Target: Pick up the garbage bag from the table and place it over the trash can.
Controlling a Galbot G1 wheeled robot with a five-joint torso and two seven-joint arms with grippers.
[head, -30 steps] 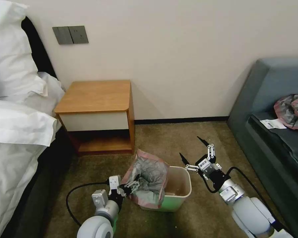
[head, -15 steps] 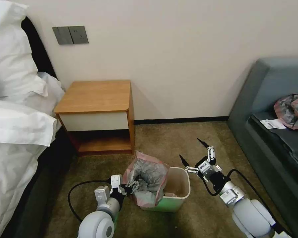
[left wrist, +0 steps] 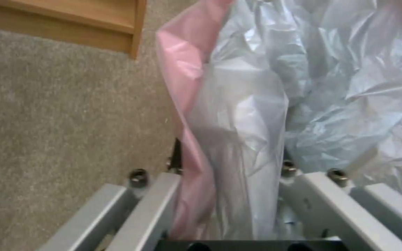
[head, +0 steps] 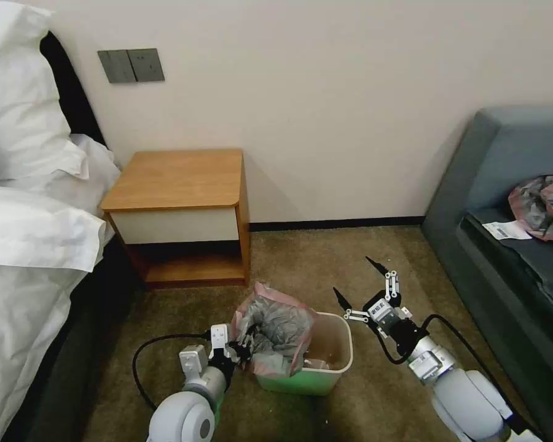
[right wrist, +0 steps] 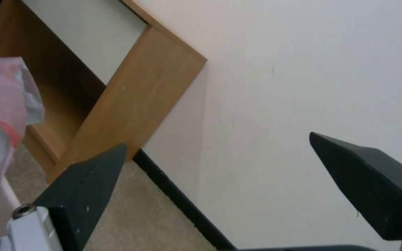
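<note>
The garbage bag (head: pixel 275 333), pink outside and grey inside, hangs crumpled over the left side of the trash can (head: pixel 325 368), a beige-rimmed bin with a pale green body on the carpet. My left gripper (head: pixel 243 350) is shut on the bag's left edge; in the left wrist view the plastic (left wrist: pixel 238 122) runs down between its fingers (left wrist: pixel 157 205). My right gripper (head: pixel 357 282) stands open just right of the bin's rim, its dark fingertips (right wrist: pixel 89 181) spread with nothing between them. The table (head: pixel 177 179) stands bare against the wall behind the bin.
A bed with white bedding (head: pixel 24 233) fills the left side. A grey-blue sofa (head: pixel 504 245) on the right carries another pink-grey plastic bundle (head: pixel 544 205) with a white label (head: pixel 505 230). Open carpet (head: pixel 325 258) lies between table and sofa.
My left gripper has closed on the edge of the bag, which hangs over the bin about as before. The right gripper is almost unmoved.
</note>
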